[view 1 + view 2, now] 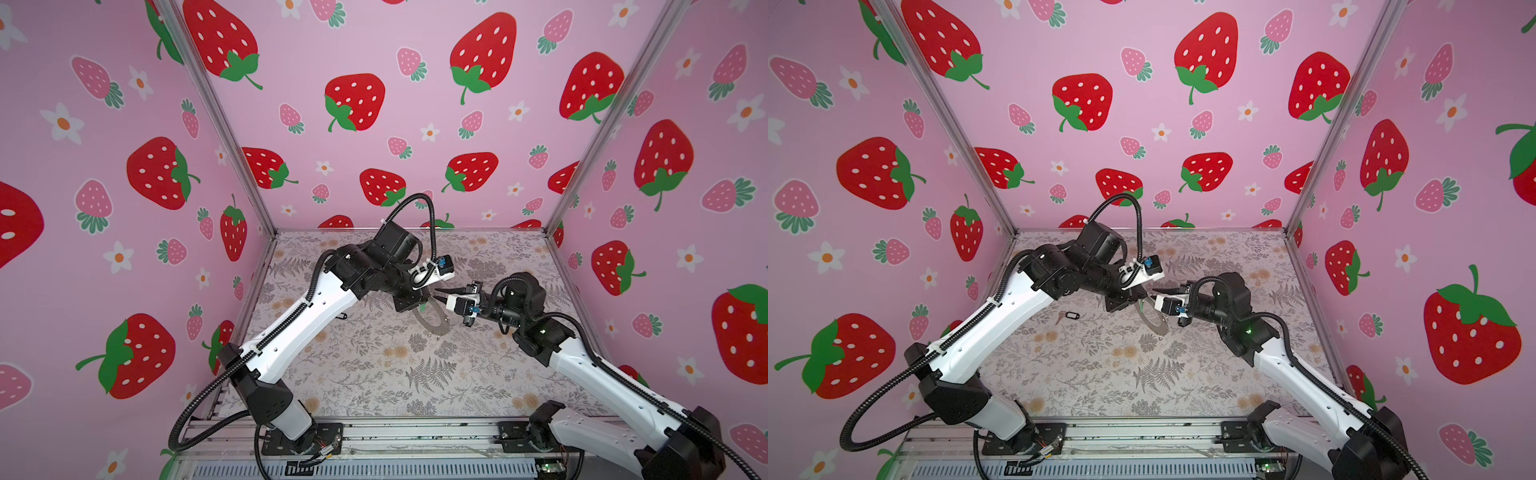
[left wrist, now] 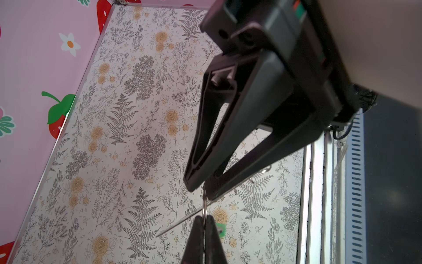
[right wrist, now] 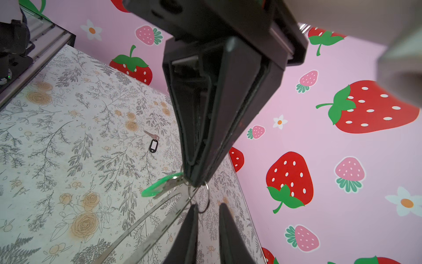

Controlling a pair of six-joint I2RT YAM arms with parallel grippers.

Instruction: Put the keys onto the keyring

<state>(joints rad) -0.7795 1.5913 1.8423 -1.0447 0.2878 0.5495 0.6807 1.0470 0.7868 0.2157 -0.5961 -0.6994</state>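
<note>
The keyring (image 1: 432,322) (image 1: 1155,323), a flat grey metal ring, hangs tilted above the mat. My left gripper (image 2: 204,217) (image 1: 429,297) is shut on a small wire loop (image 2: 205,206) at the keyring's edge. The green key (image 3: 159,185) (image 2: 221,228) dangles beside that loop, close under the left fingertips. My right gripper (image 3: 208,205) (image 1: 1155,297) meets the left one tip to tip. It is open by a narrow gap, and the wire loop (image 3: 206,198) sits right at its fingertips. The black-rimmed key (image 1: 1072,316) (image 3: 153,145) lies flat on the mat, beside the left arm.
The floral mat (image 1: 374,374) is walled by strawberry-print panels at the left, back and right. A metal rail (image 1: 415,436) with both arm bases runs along the front edge. The left forearm (image 1: 299,328) stretches over the mat's left half.
</note>
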